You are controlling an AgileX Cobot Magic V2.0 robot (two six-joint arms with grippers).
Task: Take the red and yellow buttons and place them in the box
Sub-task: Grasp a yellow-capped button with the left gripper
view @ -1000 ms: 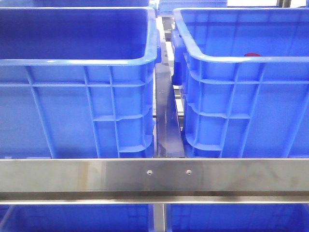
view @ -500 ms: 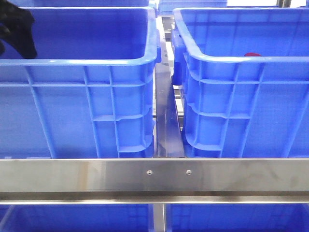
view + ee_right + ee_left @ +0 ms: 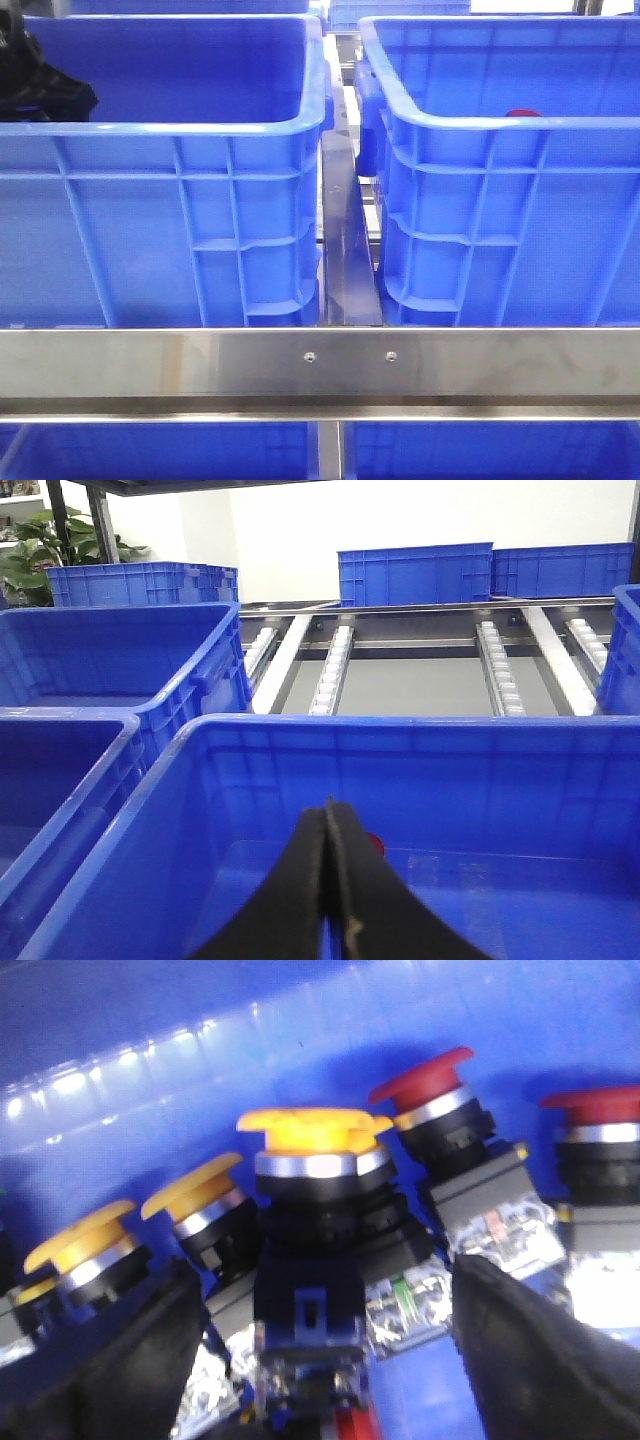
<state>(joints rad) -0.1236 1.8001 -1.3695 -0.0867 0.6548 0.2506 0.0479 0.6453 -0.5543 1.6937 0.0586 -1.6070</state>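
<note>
Since half a second ago the black left arm has sunk lower and reached further into the left-hand bright-blue plastic crate with dark, smooth inner walls; a second ago it was not in the front view at all. Nothing else in that view has shifted.

The left wrist view shows a row of push-buttons lying on their sides on the crate's blue floor, each a mushroom cap over a silver collar and a black body. The yellow-orange flat-capped button lies in the middle between the two black fingers of the left gripper, which are spread wide to either side of its body and touch nothing. Just beside it lies a red domed button, tilted, and a second red button near the frame edge; on the other side are two more yellow-capped buttons.

The right gripper hangs over the large bright-blue ribbed plastic crate with lighter, panelled inner walls, its black fingers pressed together with nothing between them. A small red cap lies on that crate's floor, just behind the fingertips; in the front view its top peeps over the near rim.
</note>
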